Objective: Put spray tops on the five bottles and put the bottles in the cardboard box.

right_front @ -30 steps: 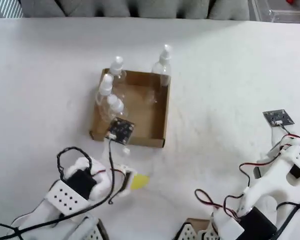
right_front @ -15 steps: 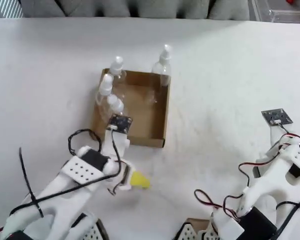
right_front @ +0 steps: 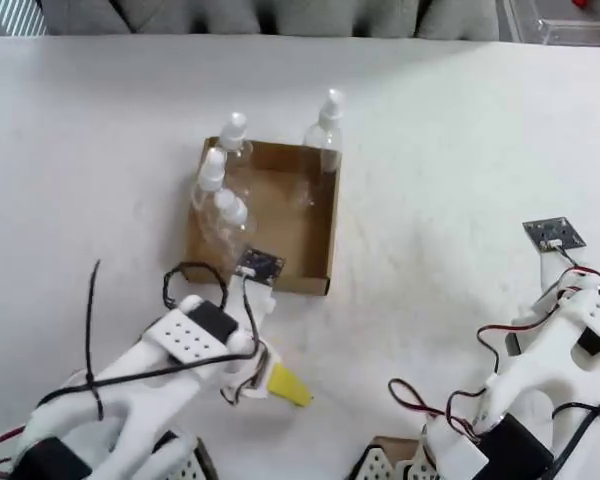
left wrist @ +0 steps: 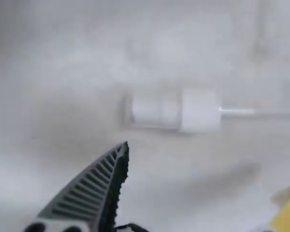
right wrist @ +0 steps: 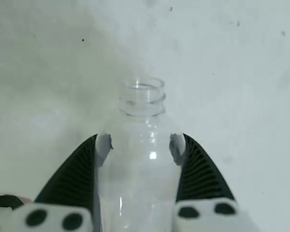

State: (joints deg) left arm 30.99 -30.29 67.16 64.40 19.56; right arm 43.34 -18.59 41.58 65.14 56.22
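Swinging forward since a second ago, the left arm now has its wrist right at the near wall of the cardboard box point(right_front: 330, 225). The left gripper point(right_front: 267, 384) is spread wide with a loose spray top point(left wrist: 176, 112) lying on its side just ahead of it. The right gripper point(right wrist: 140, 145) hasn't budged, clamped on the uncapped bottle point(right wrist: 141, 99) with its arm well apart from the box, and four capped bottles point(right_front: 211, 172) crowd the box's left wall and far corners, so the near-right part is the roomy bit.
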